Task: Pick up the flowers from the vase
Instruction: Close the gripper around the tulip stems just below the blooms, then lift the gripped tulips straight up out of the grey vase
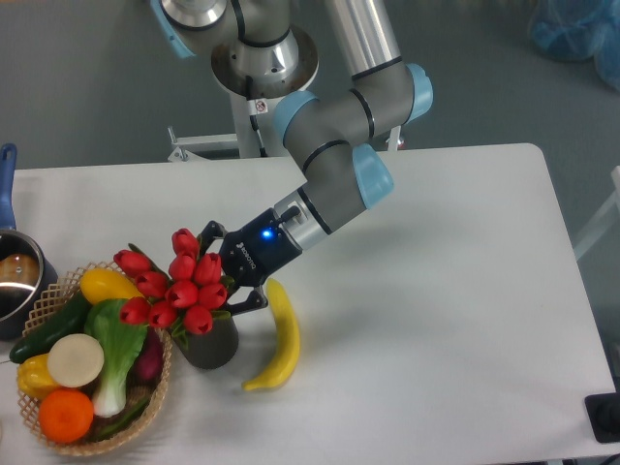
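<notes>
The flowers (176, 288), a bunch of red tulip buds with green leaves, stand in the dark ribbed vase (215, 347) at the table's front left. The bunch leans left over the basket's rim. My gripper (229, 270) reaches into the bunch's right side just above the vase mouth. One finger (209, 233) shows behind the buds and the other finger (252, 301) in front, by the banana. The jaws are spread on either side of the stems. Their tips are hidden among the buds and leaves, so I cannot see contact.
A yellow banana (279, 337) lies right of the vase, just under the gripper. A woven basket (145, 418) of fruit and vegetables touches the vase's left side. A pot (15, 281) with a blue handle sits at the left edge.
</notes>
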